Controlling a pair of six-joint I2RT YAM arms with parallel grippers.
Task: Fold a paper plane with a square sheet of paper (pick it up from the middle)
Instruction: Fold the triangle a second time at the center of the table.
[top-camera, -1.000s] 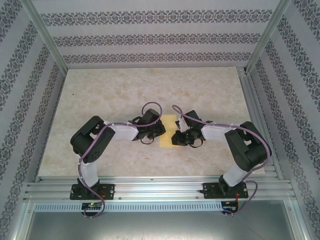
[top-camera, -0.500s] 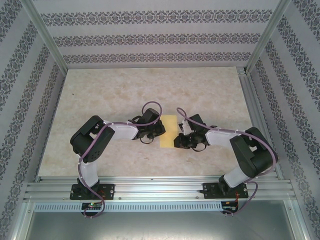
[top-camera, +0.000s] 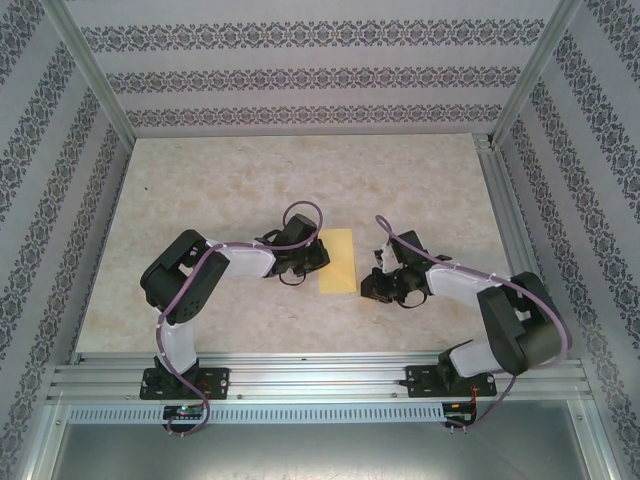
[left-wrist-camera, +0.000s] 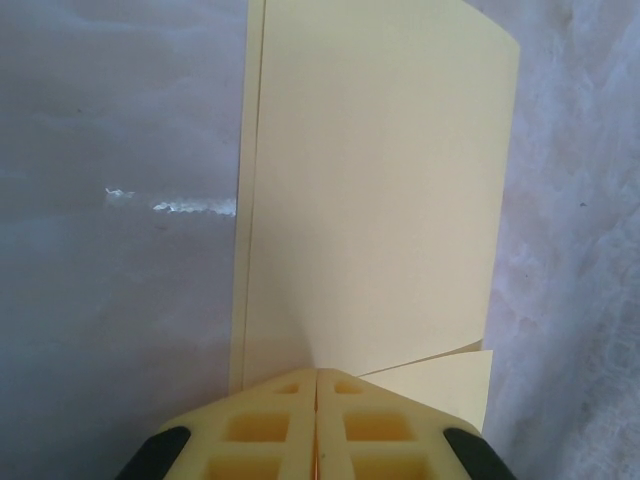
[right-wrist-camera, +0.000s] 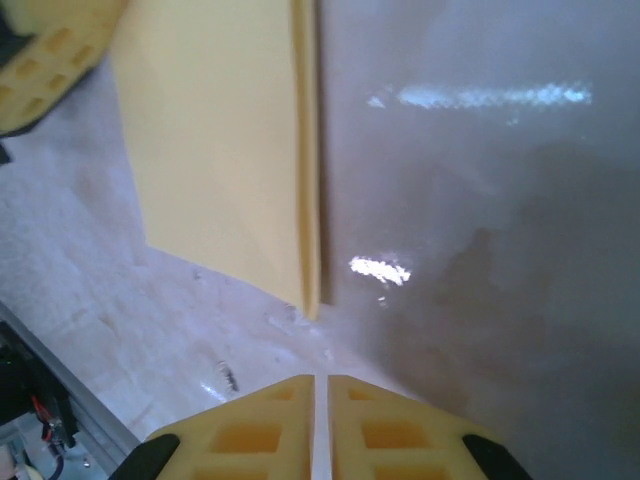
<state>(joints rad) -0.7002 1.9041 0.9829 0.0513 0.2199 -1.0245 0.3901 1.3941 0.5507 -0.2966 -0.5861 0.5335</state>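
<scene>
The pale-yellow square sheet of paper (top-camera: 338, 261) lies folded in half as a narrow rectangle at the table's middle. In the left wrist view the sheet of paper (left-wrist-camera: 370, 180) runs straight out from my left gripper (left-wrist-camera: 317, 372), whose jaws are pressed together on its near edge; a lower layer's corner peeks out at the right. From above, the left gripper (top-camera: 322, 258) sits at the sheet's left side. My right gripper (top-camera: 368, 288) stands apart to the right, shut and empty. In its own view the right gripper (right-wrist-camera: 322, 378) is short of the paper's (right-wrist-camera: 220, 140) corner. A paper plane is out of view.
The pale marbled tabletop (top-camera: 230, 180) is walled by patterned panels and aluminium posts (top-camera: 92, 70). A metal rail (top-camera: 320, 375) carrying both arm bases runs along the near edge. The left gripper's fingers (right-wrist-camera: 40, 60) appear at the top left of the right wrist view.
The right arm has drawn back to the right and slightly nearer, off the paper, uncovering the sheet's right edge. The left arm and the paper have stayed put.
</scene>
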